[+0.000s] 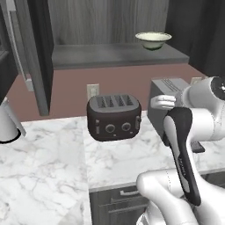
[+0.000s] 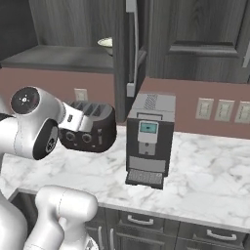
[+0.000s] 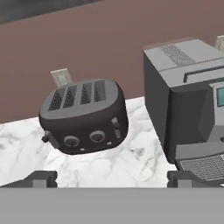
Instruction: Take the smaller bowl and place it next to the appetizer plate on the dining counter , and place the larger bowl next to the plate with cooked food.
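Gripper (image 3: 112, 177) gapes wide and empty before toaster (image 3: 84, 116); smaller bowl (image 1: 153, 40) sits on shelf

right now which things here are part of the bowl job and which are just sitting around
Part of the job:
- smaller bowl, on the shelf of the open cabinet
- tool, open and holding nothing

Just sitting around:
- toaster
- coffee machine
- wall outlet
- worktop

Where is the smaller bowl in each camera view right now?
Left base view: the smaller bowl sits top right, on the dark shelf.
Right base view: top centre-left, partly hidden behind the cabinet edge.
Hand view: not in it.
Shared landmark: the toaster.
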### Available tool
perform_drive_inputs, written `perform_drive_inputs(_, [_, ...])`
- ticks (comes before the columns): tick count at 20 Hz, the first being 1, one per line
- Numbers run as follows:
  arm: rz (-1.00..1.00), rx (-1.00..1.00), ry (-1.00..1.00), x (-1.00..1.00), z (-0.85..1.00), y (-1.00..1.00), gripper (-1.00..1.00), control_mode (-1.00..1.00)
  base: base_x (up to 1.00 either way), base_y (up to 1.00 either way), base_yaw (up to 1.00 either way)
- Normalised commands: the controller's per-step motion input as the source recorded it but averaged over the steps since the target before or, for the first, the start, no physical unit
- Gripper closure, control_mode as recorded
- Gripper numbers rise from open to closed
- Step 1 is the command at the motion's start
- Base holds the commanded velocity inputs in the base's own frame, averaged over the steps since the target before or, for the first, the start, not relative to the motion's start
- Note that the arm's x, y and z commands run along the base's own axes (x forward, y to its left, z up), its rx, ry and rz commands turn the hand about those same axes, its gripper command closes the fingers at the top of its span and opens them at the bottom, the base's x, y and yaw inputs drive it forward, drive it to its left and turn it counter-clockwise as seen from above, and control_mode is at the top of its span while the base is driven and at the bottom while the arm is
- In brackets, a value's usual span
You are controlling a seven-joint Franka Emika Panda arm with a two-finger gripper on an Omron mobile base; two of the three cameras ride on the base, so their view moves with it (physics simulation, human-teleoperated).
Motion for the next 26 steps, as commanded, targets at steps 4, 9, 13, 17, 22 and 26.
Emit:
perform_drive_inputs(4, [-0.20,0.11,-0.10,0.00,0.55,0.03,-1.00,-1.00,0.00,0.00,0.00])
perform_drive_inputs(9, [-0.20,0.21,-0.10,0.00,0.66,0.00,-1.00,-1.00,0.00,0.00,0.00])
perform_drive_inputs(13, [-0.14,0.22,-0.13,0.08,0.56,0.00,-1.00,-1.00,0.00,0.00,0.00])
perform_drive_inputs(17, [-0.16,0.18,-0.05,0.04,0.22,0.00,-1.00,-1.00,0.00,0.00,0.00])
perform_drive_inputs(22, [-0.17,0.19,-0.09,0.19,0.31,0.00,-1.00,-1.00,0.00,0.00,0.00])
perform_drive_inputs(26, [-0.12,0.15,-0.05,0.29,0.54,0.00,-1.00,-1.00,0.00,0.00,0.00])
